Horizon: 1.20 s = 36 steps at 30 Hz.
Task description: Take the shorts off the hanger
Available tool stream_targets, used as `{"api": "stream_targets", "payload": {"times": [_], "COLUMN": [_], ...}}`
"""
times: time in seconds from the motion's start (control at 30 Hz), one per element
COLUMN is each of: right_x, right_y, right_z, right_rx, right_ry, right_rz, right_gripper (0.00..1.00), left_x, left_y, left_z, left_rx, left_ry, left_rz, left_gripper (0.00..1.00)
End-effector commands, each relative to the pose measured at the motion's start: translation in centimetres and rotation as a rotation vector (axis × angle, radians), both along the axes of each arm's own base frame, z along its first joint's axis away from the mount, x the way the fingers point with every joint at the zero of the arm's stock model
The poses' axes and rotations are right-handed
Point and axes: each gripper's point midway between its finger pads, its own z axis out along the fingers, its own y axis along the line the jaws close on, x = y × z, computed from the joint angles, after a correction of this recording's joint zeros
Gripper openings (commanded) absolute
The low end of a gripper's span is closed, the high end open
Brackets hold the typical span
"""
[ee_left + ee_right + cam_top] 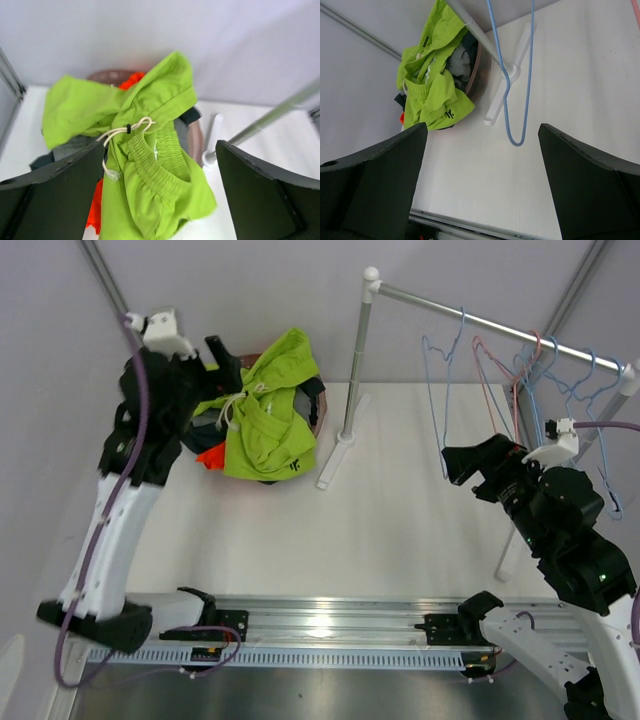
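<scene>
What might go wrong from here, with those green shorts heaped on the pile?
The lime green shorts drape over the basket rim and may slide onto the table. Their white drawstring lies loose near the open left pincer and might snag. The open right pincer sits close to a blue hanger and might knock it down.

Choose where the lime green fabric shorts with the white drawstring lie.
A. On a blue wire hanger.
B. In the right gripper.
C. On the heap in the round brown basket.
C: the lime green shorts drape over the heap in the round brown basket, and the blue wire hanger hangs bare.
</scene>
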Motion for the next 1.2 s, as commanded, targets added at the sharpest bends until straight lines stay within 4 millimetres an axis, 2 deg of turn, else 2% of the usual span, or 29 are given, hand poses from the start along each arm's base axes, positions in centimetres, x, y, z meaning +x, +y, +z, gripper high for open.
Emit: {"api": "stream_targets", "payload": {"times": [0.0, 0.03, 0.07, 0.1, 0.13, 0.2, 0.23, 0.27, 0.33, 0.37, 0.47, 0.53, 0.57, 0.6, 0.67, 0.7, 0.73, 0.77, 0.8, 0.83, 0.87, 0.97, 1.0, 1.07, 1.1, 1.17], "right_x": [-1.0, -1.2, -1.4, -1.4, -1.8, -1.8, -1.8, -1.5, -1.7, -1.1, -1.1, 0.0, -0.2, 1.2, 1.6, 0.4, 1.6, 1.5, 0.5, 0.5, 0.3, -0.3, -0.6, -1.4, -2.0, -2.8], "right_y": [1.1, 2.3, 2.8, 3.3, 3.6, 3.8, 3.8, 4.0, 5.4, 6.2, 7.9, 8.0, 8.7, 7.8, 7.9, 9.5, 8.8, 9.4, 10.3, 11.9, 12.6, 15.2, 16.5, 16.8, 17.7, 17.1], "right_z": [2.1, 1.8, 1.5, 1.9, 0.4, 0.3, -0.3, -1.5, -2.4, -3.2, -3.9, -4.7, -4.9, -5.7, -6.9, -7.7, -8.5, -9.0, -8.9, -9.8, -9.9, -11.4, -11.5, -12.7, -12.6, -12.9], "right_rx": [-0.029, -0.06, -0.068, -0.068, -0.086, -0.077, -0.08, -0.092, -0.11, -0.129, -0.143, -0.18, -0.201, -0.268, -0.369, -0.446, -0.553, -0.627, -0.718, -0.809, -0.842, -0.835, -0.77, -0.697, -0.627, -0.52], "right_ry": [-0.083, -0.111, -0.12, -0.16, -0.17, -0.232, -0.232, -0.211, -0.192, -0.163, -0.149, -0.119, -0.11, -0.07, -0.038, -0.045, -0.028, -0.033, -0.072, -0.073, -0.08, -0.08, -0.093, -0.097, -0.112, -0.126], "right_rz": [0.102, 0.185, 0.217, 0.244, 0.276, 0.286, 0.287, 0.292, 0.37, 0.401, 0.472, 0.431, 0.448, 0.356, 0.314, 0.365, 0.243, 0.222, 0.184, 0.176, 0.166, 0.21, 0.256, 0.311, 0.366, 0.387], "right_gripper": [1.0, 0.99, 0.99, 0.99, 0.99, 0.99, 0.99, 0.99, 0.99, 0.99, 0.99, 0.99, 1.0, 0.99, 0.99, 0.99, 0.99, 0.99, 0.99, 0.99, 0.99, 0.99, 1.0, 1.0, 0.99, 0.99], "left_x": [-4.3, -7.5, -8.5, -9.8, -12.4, -14.2, -15.0, -16.6, -17.6, -18.5, -18.6, -18.6, -18.4, -18.3, -18.3, -18.2, -18.0, -17.8, -17.8, -17.8, -17.8, -17.6, -17.5, -17.2, -17.1, -17.0], "left_y": [0.5, 0.6, 0.2, 0.5, 1.5, 2.6, 3.1, 4.3, 5.3, 6.3, 7.0, 7.0, 6.9, 7.0, 7.4, 7.6, 7.8, 7.7, 7.8, 7.8, 7.7, 7.1, 7.0, 6.4, 6.3, 5.9], "left_z": [-2.2, -0.5, -4.1, -4.9, -4.1, -7.6, -8.7, -7.8, -9.2, -8.8, -9.9, -11.0, -11.5, -12.3, -13.6, -14.2, -14.6, -15.8, -16.0, -16.2, -16.0, -16.2, -16.5, -17.1, -17.5, -17.7], "left_rx": [0.052, 0.033, 0.059, 0.056, 0.034, 0.052, 0.063, 0.069, 0.095, 0.102, 0.1, 0.078, 0.077, 0.074, 0.053, 0.052, 0.053, 0.056, 0.058, 0.06, 0.057, 0.057, 0.062, 0.068, 0.073, 0.072], "left_ry": [0.013, -0.049, 0.016, 0.03, -0.018, 0.033, 0.041, -0.015, -0.01, -0.046, -0.063, -0.057, -0.044, -0.025, 0.023, 0.042, 0.061, 0.087, 0.091, 0.1, 0.096, 0.082, 0.095, 0.121, 0.132, 0.138], "left_rz": [-0.024, -0.069, -0.102, -0.11, -0.104, -0.081, -0.072, -0.048, -0.022, 0.011, 0.049, 0.058, 0.057, 0.069, 0.108, 0.125, 0.143, 0.148, 0.151, 0.151, 0.148, 0.11, 0.106, 0.08, 0.074, 0.054], "left_gripper": [0.99, 0.99, 0.99, 0.99, 0.99, 0.99, 0.99, 0.99, 0.99, 0.99, 0.99, 0.99, 0.99, 0.99, 0.99, 0.99, 0.99, 0.99, 0.99, 0.99, 0.99, 0.99, 0.99, 0.99, 0.99, 0.99]}}
